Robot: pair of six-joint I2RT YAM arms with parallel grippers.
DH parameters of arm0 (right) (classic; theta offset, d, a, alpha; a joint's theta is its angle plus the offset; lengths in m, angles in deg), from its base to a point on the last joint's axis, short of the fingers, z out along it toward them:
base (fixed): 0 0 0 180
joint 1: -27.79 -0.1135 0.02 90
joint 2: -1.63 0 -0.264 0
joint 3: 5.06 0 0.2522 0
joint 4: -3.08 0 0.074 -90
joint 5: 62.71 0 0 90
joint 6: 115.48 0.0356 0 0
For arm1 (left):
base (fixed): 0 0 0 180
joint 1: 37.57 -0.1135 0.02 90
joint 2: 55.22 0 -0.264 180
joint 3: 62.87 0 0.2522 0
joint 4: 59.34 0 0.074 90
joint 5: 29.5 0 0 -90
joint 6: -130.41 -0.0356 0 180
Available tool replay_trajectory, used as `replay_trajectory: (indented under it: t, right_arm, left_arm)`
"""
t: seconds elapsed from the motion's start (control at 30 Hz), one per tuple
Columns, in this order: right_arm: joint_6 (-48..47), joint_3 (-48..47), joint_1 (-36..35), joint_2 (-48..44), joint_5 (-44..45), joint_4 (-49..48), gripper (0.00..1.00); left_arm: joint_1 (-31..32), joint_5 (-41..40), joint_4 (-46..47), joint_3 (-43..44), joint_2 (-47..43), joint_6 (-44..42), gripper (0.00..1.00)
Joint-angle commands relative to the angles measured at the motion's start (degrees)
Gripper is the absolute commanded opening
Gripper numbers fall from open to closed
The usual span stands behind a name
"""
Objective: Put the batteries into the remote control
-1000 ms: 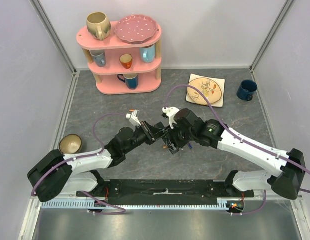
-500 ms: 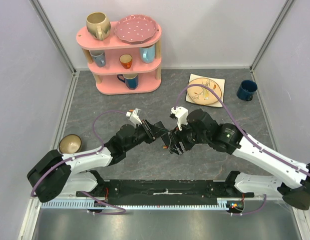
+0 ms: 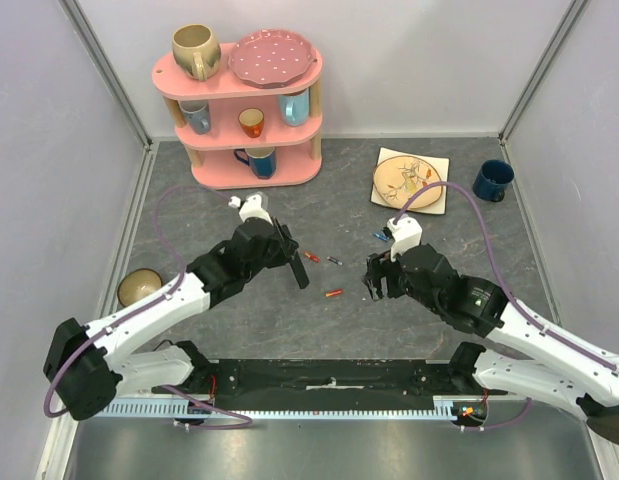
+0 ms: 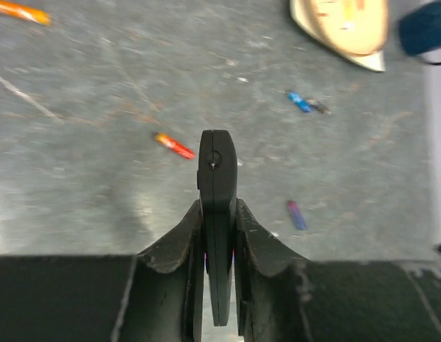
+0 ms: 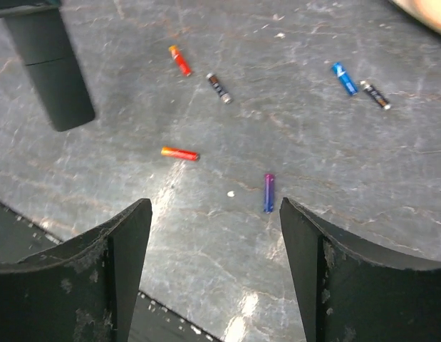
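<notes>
My left gripper is shut on the remote control, a slim black bar. In the left wrist view the remote stands edge-on between the fingers. Several batteries lie loose on the table: a red one, a dark one and an orange one. My right gripper is open and empty, just right of them. The right wrist view shows the gripper above a purple battery, with orange, red, dark and blue batteries and the remote beyond.
A pink shelf with mugs and a plate stands at the back left. A painted plate and a blue mug are at the back right. A bowl sits at the left edge.
The two grippers were together at the centre and have drawn apart. The left went back and left with the remote, the right went right and is open. Batteries now show on the table between them.
</notes>
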Motion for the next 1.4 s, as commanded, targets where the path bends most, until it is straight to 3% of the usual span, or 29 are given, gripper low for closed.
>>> replay_trajectory:
  t: [0.0, 0.23, 0.4, 0.67, 0.83, 1.07, 1.37]
  right_arm:
    - [-0.7, -0.1, 0.0, 0.6, 8.2, -5.5, 0.81]
    - [0.7, 1.0, 0.0, 4.7, 9.2, -5.2, 0.81]
    - [-0.2, 1.9, 0.0, 1.3, 9.5, -4.9, 0.82]
    - [-1.6, -0.4, 0.0, -3.6, 10.4, 0.7, 0.83]
    - [-1.5, -1.0, 0.0, -5.3, 10.8, 2.7, 0.83]
    - [-1.2, -0.6, 0.0, -7.2, 11.5, 3.8, 0.84]
    - [-0.2, -1.3, 0.0, -9.0, 12.9, 6.9, 0.84]
  left_arm:
    - [-0.2, -14.0, -21.5, 10.4, 6.6, -15.4, 0.02]
    - [-0.4, -26.2, -44.2, 34.1, 31.7, -21.7, 0.02]
    - [-1.7, -31.7, -46.5, 39.4, 42.2, -24.8, 0.02]
    - [-3.4, -26.6, -44.0, 44.7, 53.6, -25.0, 0.02]
    - [-3.2, -22.3, -41.7, 44.6, 55.6, -25.5, 0.12]
    - [-1.6, -17.1, -37.7, 41.5, 54.5, -27.3, 0.35]
    - [-0.9, -15.6, -36.6, 39.9, 51.3, -26.5, 0.52]
